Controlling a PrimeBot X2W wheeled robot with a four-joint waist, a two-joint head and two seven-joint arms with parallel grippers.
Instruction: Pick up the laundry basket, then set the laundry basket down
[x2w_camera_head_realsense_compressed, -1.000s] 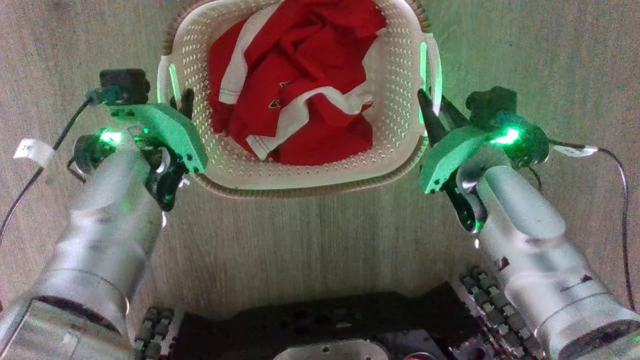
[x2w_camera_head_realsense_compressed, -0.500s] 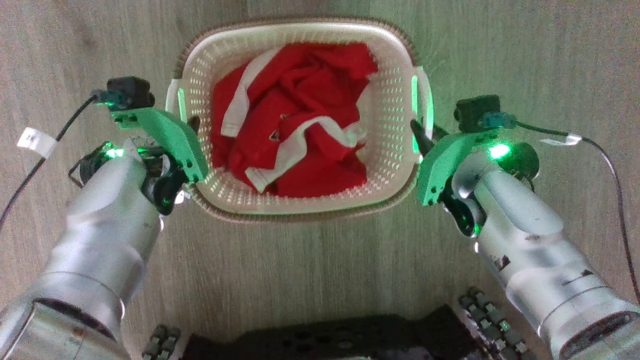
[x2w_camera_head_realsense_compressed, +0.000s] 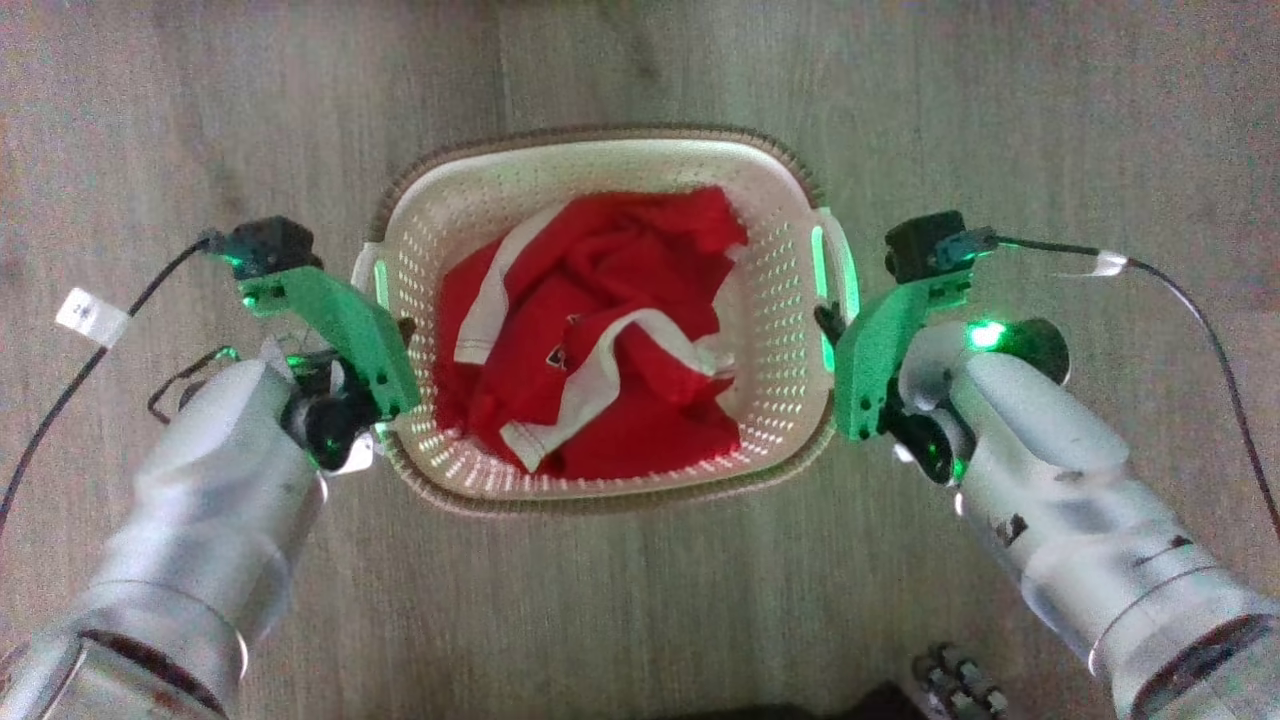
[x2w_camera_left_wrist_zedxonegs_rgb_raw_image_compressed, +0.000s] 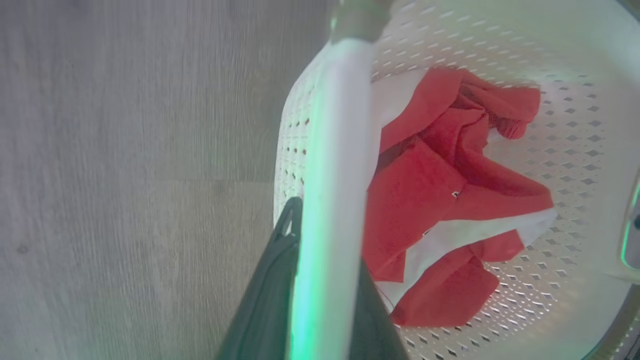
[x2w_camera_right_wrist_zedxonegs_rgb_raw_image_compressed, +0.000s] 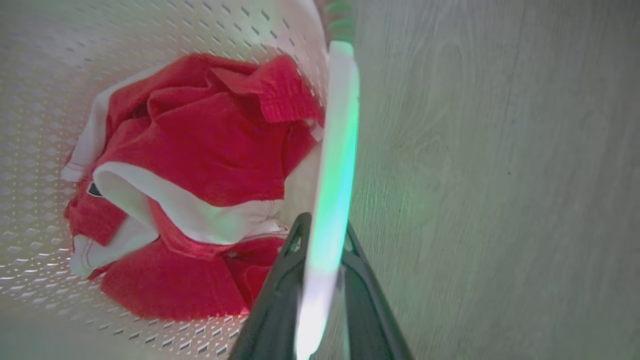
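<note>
Laundry basket (x2w_camera_head_realsense_compressed: 780, 330) at twelve o'clock, dead ahead. The left end effector (x2w_camera_left_wrist_zedxonegs_rgb_raw_image_compressed: 327, 240) is clamped on its nine-o'clock handle (x2w_camera_left_wrist_zedxonegs_rgb_raw_image_compressed: 335, 125), and the right end effector (x2w_camera_right_wrist_zedxonegs_rgb_raw_image_compressed: 325, 225) on the three-o'clock handle (x2w_camera_right_wrist_zedxonegs_rgb_raw_image_compressed: 340, 125). Move both together, level — no tipping.

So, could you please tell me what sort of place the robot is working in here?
Most likely a home, or a room set up like one. The pale wood-look plank floor and a perforated laundry basket holding a crumpled red-and-white garment suggest it, though little of the room is visible.

Laundry basket (x2w_camera_head_realsense_compressed: 775, 330) perforated plastic; red cloth (x2w_camera_head_realsense_compressed: 610, 300) matt; floor (x2w_camera_head_realsense_compressed: 640, 600) wood-grain
</note>
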